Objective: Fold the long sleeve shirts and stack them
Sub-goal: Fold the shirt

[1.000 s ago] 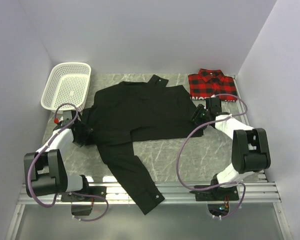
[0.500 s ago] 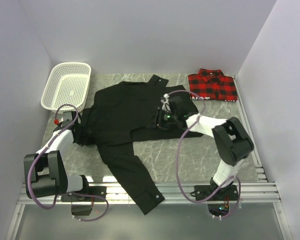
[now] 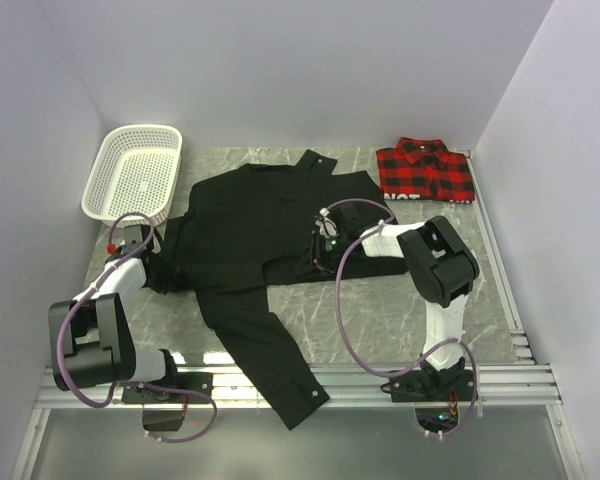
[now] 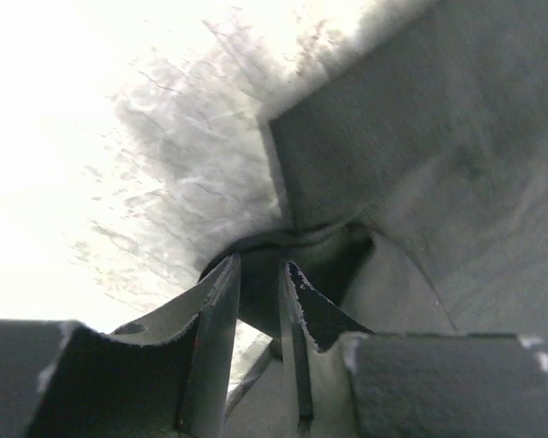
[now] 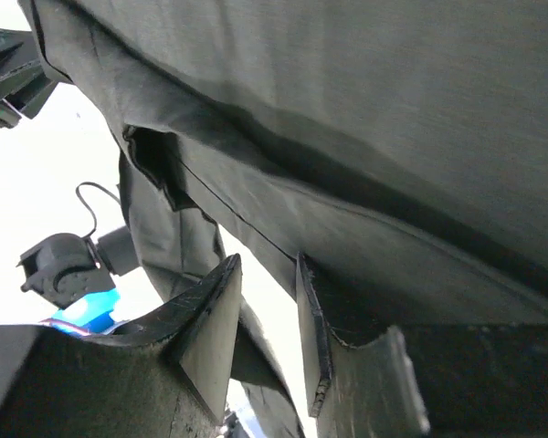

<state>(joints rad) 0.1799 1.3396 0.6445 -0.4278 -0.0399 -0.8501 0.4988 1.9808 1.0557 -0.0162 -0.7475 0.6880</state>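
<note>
The black long sleeve shirt (image 3: 265, 215) lies spread on the marble table, one sleeve (image 3: 270, 350) trailing over the near edge. The red-and-black plaid shirt (image 3: 425, 170) lies folded at the back right. My left gripper (image 3: 160, 268) is low at the black shirt's left edge. In the left wrist view its jaws (image 4: 260, 265) stand a narrow gap apart, with a dark cloth fold (image 4: 256, 283) at their tips. My right gripper (image 3: 320, 252) reaches across to the shirt's near side edge. Its jaws (image 5: 268, 262) are narrowly open beside the edge (image 5: 256, 228), and bright table shows between them.
A white mesh basket (image 3: 133, 172) stands at the back left, next to the shirt's shoulder. Pale grey walls close in the table on three sides. A metal rail (image 3: 300, 385) with the arm bases runs along the near edge.
My right arm swung left from beside the plaid shirt onto the black shirt's near side edge. Both pairs of jaws narrowed. The left arm barely moved.
</note>
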